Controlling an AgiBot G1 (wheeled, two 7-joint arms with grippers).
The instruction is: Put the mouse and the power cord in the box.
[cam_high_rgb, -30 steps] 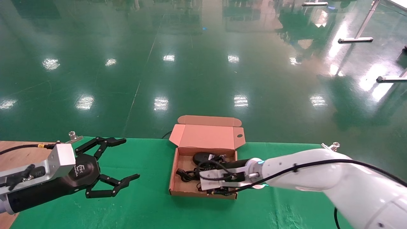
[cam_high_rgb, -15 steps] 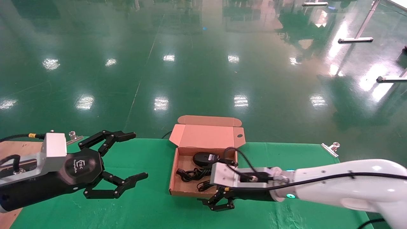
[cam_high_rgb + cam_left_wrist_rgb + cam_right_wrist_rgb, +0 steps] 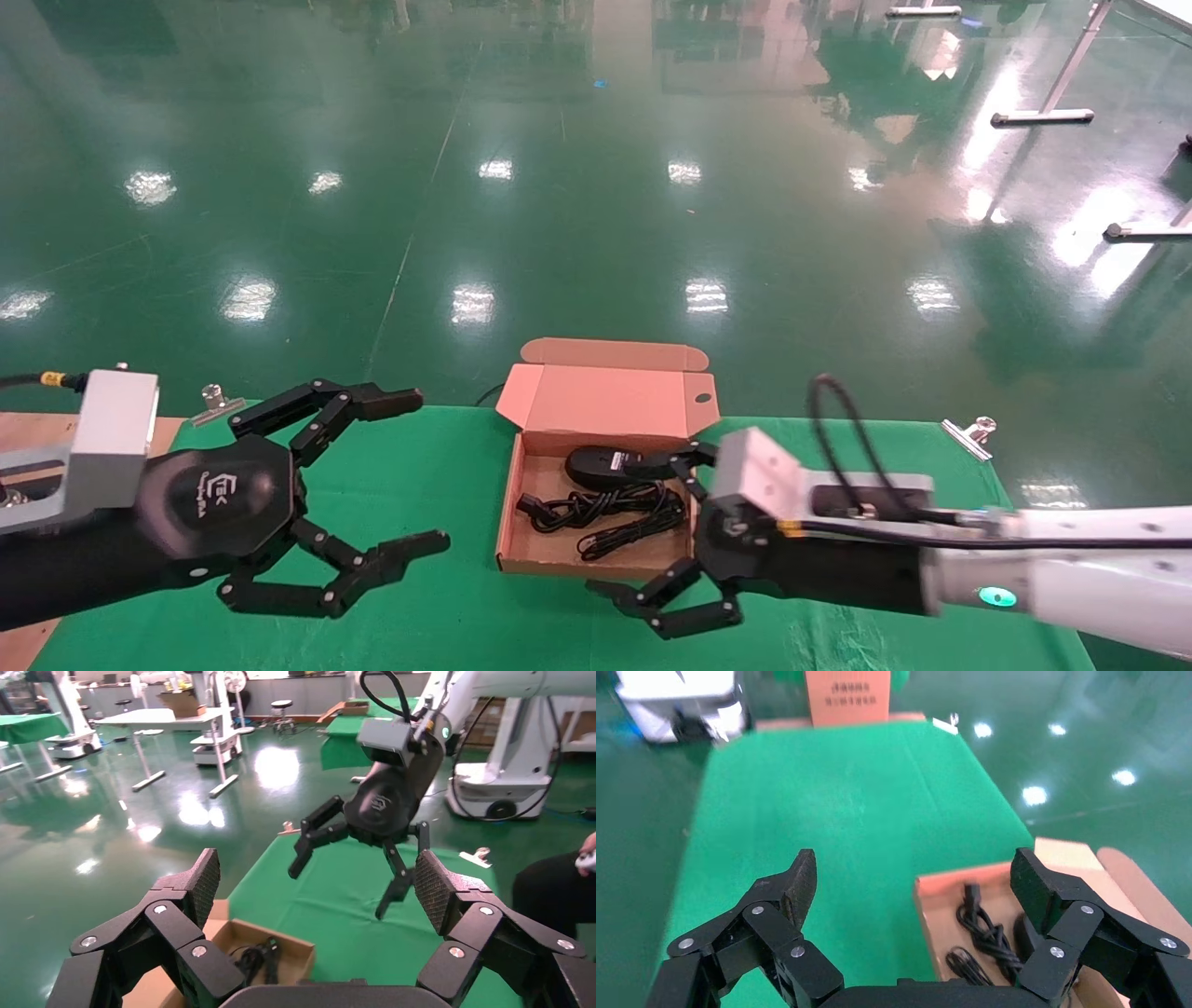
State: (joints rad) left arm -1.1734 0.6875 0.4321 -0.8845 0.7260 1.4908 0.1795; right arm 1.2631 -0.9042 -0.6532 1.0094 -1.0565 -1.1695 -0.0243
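Note:
The brown cardboard box (image 3: 507,522) sits open at the table's far middle, its lid standing back. Inside lie the black mouse (image 3: 601,463) at the far side and the coiled power cord (image 3: 596,511) in front of it. My right gripper (image 3: 619,525) hovers open and empty at the box's near right corner. In the right wrist view the box wall (image 3: 926,910), power cord (image 3: 982,927) and mouse (image 3: 1021,934) show past the right gripper (image 3: 916,874). My left gripper (image 3: 414,471) hangs open and empty left of the box. The left wrist view shows the left gripper (image 3: 318,888), box (image 3: 281,948) and right gripper (image 3: 339,892).
Green cloth (image 3: 447,615) covers the table. Bare wood (image 3: 19,438) shows at its left end. Metal clips (image 3: 968,433) (image 3: 216,403) hold the cloth at the far edge. The table's far edge drops to the glossy green floor. A person (image 3: 562,888) shows partly at the right edge of the left wrist view.
My right gripper has drawn back out of the box to its near right corner and opened wide. The left gripper has drifted right, closer to the box.

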